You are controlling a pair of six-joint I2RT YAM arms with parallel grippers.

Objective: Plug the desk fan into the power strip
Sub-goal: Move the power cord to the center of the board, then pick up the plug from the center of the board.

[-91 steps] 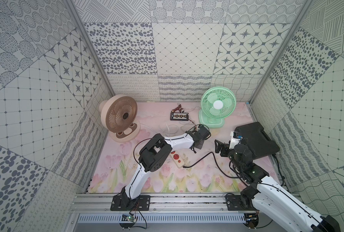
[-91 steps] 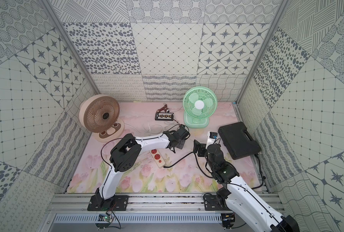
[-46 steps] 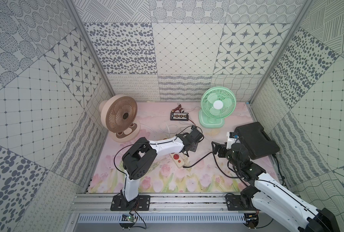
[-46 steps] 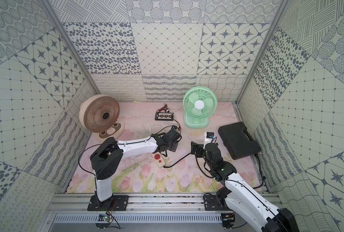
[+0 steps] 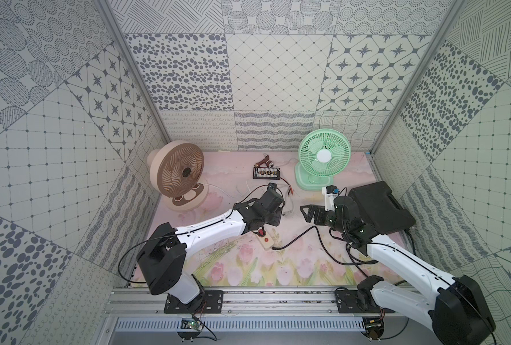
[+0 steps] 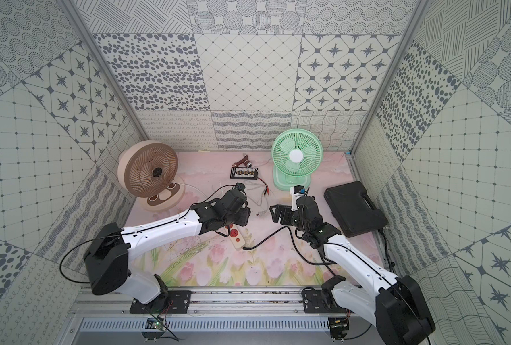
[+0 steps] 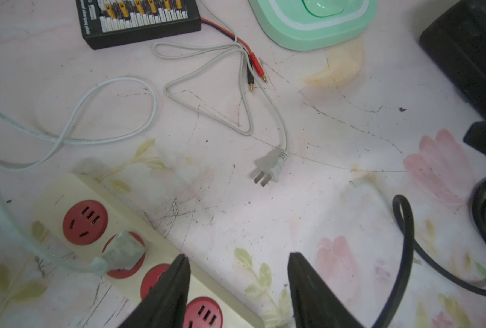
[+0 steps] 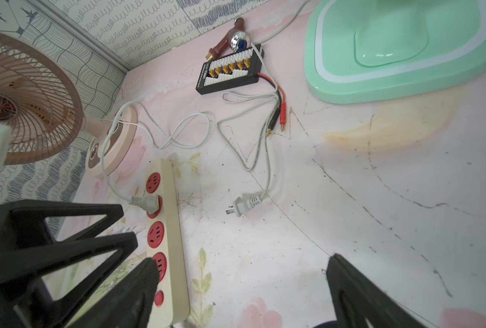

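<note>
At the far left corner of the counter [image 5: 293, 263] I see the brown fan [image 5: 178, 173]. Its white cord [image 7: 154, 109] seems to run to the power strip [image 8: 178, 235], which lies near the middle of the counter. A pale plug [image 8: 146, 202] sits in the second red hole, counting from the end away from the little button. My left tool [image 7: 237, 255] hangs just over the strip with its two fingers apart, and it holds nothing. So I think the plugging step is done for this fan, or nearly done. Next I would lift the left tool up and away without bumping the cord. A bit to the right, a gray plug [image 7: 267, 170] lies loose on the counter, apart from the strip. Its cord seems to go to the green fan [image 5: 324, 156] near the far right corner. If that is the fan I must plug in, I need to pinch the gray plug by its sides and line up its flat pins with a free hole. My right tool [image 8: 241, 259] is wide open and empty too, near the gray plug. A black case [image 5: 379, 209] lies by the right edge. I cannot tell if the pale plug is pushed all the way in, because it looks blurry. From above, my left arm [image 5: 212, 231] hides most of the strip; only the end with the black cord [image 5: 282, 247] shows.
</note>
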